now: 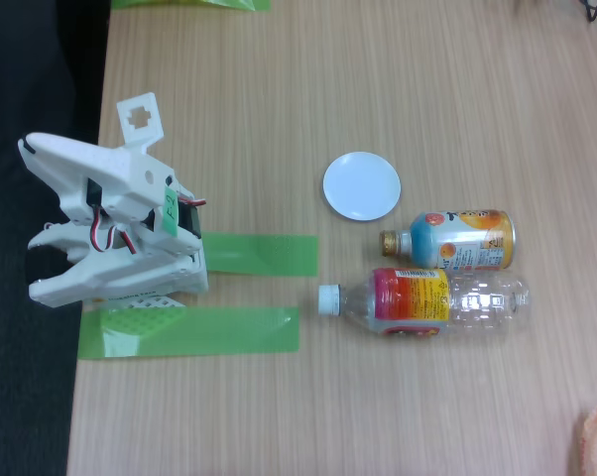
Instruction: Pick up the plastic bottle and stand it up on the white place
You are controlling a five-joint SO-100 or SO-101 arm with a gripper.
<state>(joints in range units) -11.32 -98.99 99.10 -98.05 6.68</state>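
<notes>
Clear, white-capped plastic bottle (427,299), pink-orange-yellow label

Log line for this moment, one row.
arm: folded at table edge | plastic bottle: lying flat, untouched | white plate: bare | gripper: state unclear

White arm (120,223) folded compactly at the left table edge in the fixed view, links stacked over the base, red and black servo wires exposed, gripper not clearly distinguishable, jaw state unreadable
</notes>
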